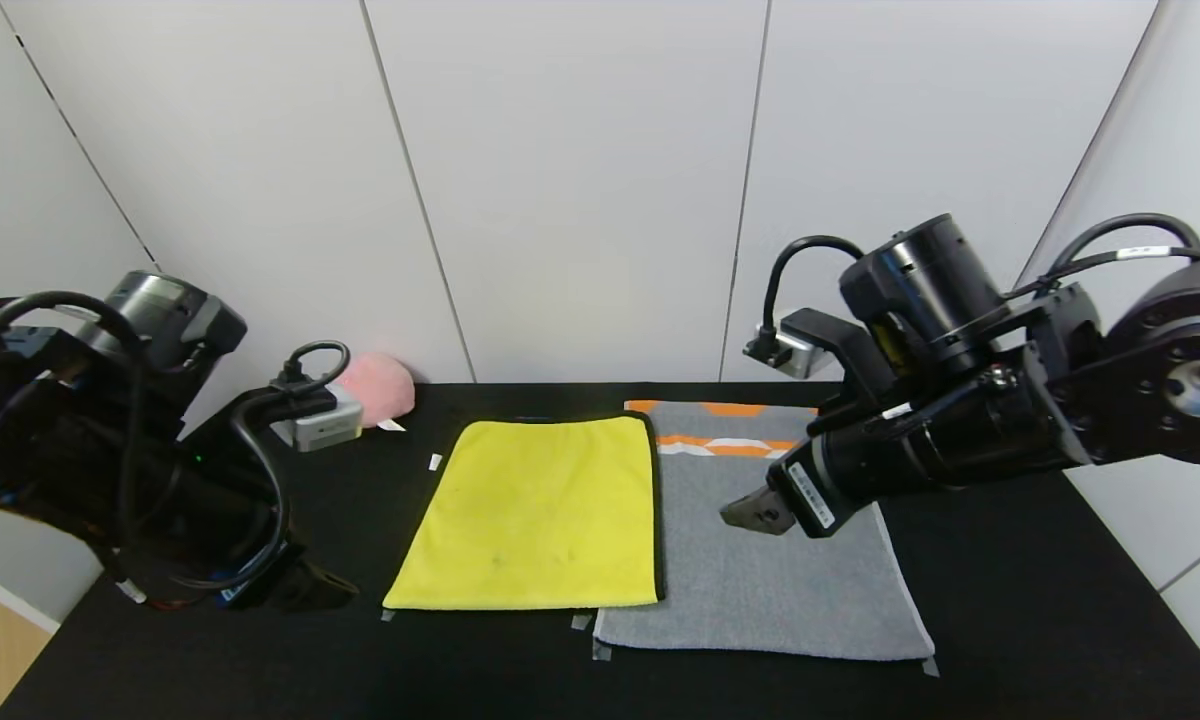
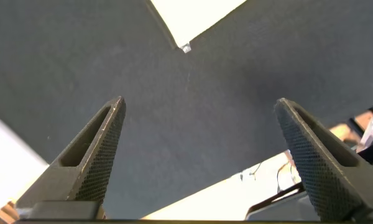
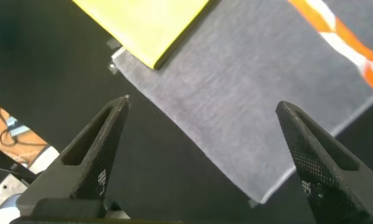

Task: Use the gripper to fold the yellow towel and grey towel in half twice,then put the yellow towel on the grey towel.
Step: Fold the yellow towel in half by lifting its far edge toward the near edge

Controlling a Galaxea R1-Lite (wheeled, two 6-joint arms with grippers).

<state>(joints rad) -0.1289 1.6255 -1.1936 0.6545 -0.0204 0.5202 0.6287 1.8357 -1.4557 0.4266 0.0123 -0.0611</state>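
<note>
Above the grey towel (image 1: 760, 570) hovers the right tool (image 1: 750, 512) — released, empty.

The right gripper (image 1: 757, 512) hangs over the grey towel (image 1: 760, 570), just right of the yellow towel (image 1: 538, 515), whose right edge overlaps the grey one. The left gripper (image 1: 325, 590) sits well above the black table (image 1: 1040, 620), left of the yellow towel's near corner. A pink plush (image 1: 388, 387) lies beyond it.

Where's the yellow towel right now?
In the head view, the yellow towel lies flat mid-table, its right edge overlapping the grey towel, with the pink plush behind it to the left.
</note>
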